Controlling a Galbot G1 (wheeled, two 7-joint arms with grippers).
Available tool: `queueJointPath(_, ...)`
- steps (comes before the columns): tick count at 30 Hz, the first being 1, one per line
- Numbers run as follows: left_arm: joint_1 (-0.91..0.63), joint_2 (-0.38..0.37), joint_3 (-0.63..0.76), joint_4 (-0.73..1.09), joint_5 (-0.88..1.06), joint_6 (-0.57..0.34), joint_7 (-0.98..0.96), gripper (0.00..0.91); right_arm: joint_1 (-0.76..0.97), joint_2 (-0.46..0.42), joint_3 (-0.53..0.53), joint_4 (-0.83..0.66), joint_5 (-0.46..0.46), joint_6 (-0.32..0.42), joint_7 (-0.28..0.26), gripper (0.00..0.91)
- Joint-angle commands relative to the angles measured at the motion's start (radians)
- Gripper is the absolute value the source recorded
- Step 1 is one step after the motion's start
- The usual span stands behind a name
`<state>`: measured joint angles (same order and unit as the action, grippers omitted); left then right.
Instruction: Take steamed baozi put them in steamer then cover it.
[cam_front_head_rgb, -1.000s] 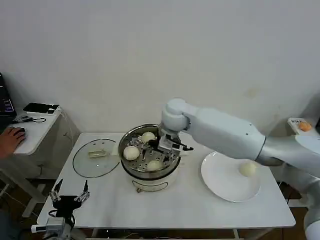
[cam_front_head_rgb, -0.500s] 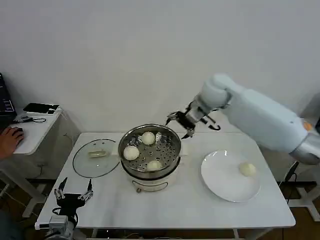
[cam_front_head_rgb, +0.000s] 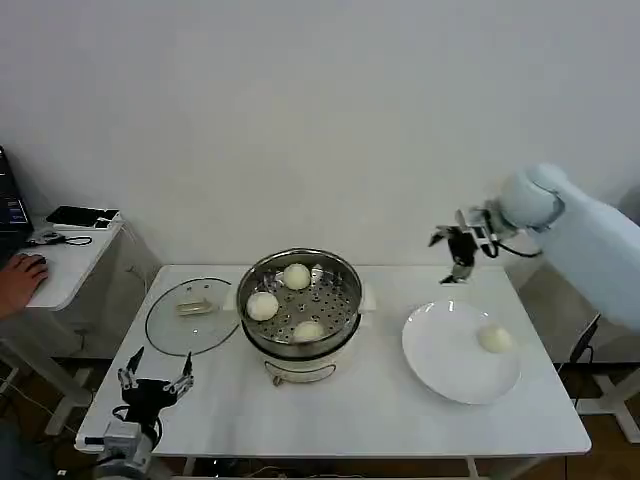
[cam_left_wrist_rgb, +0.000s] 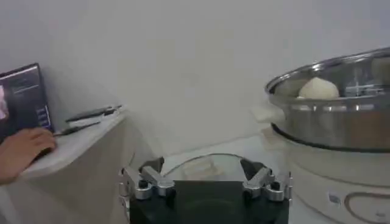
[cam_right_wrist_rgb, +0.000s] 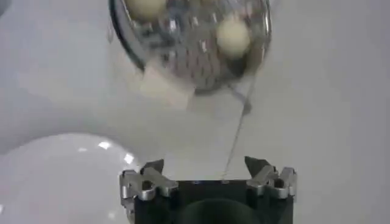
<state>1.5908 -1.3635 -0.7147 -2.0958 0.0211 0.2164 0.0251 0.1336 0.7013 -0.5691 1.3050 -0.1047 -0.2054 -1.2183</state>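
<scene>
- Left gripper (cam_front_head_rgb: 155, 380) parked at front left corner of white table (cam_front_head_rgb: 350, 420), fingers spread, nothing held.
- Glass lid (cam_front_head_rgb: 190, 315) flat on table near left edge, just beside steamer (cam_front_head_rgb: 300, 310); still off the pot.
- Steamer standing at table centre on cream base; three steamed baozi (cam_front_head_rgb: 262, 305) resting on perforated tray, apart from each other.
- White plate (cam_front_head_rgb: 455, 360) toward right edge, well apart from steamer, carrying fourth baozi (cam_front_head_rgb: 494, 339) on its right part.
- Right gripper (cam_front_head_rgb: 452, 243) raised over back right portion of table, beyond plate, fingers apart and empty; nothing between it and plate.
- Side desk (cam_front_head_rgb: 60, 260) past left edge with dark phone (cam_front_head_rgb: 80, 215); a person's hand (cam_front_head_rgb: 20, 272) resting there, clear of task items.
- Plain white wall behind table.
- Versus 1.0 s earlier: right gripper moved from inside steamer rim, across back edge, to position above plate side; baozi count in steamer and on plate unchanged; left gripper shifted slightly.
</scene>
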Motion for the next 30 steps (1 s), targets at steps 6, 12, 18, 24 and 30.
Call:
queueJointPath(6,-0.002,0.023,0.030,0.026,-0.002,0.005,0.003,0.907,-0.259,-0.067,0.154,-0.126,-0.113,-0.140,0.010,0.907)
queueJointPath(12,0.005,0.037,0.025,0.036,-0.007,0.006,0.005,0.907,-0.298,-0.007,0.177,-0.221,-0.202,-0.100,0.005,0.907)
queueJointPath(18,0.010,0.041,0.022,0.044,-0.006,0.006,0.005,0.907,-0.332,0.022,0.197,-0.265,-0.276,-0.078,0.007,0.907)
queueJointPath(24,0.012,0.037,0.024,0.049,-0.004,0.005,0.004,0.907,-0.350,0.060,0.211,-0.300,-0.341,-0.043,0.031,0.907)
queueJointPath(30,0.022,0.040,0.015,0.053,-0.004,0.002,0.001,0.907,-0.355,0.092,0.221,-0.326,-0.396,0.033,0.039,0.907)
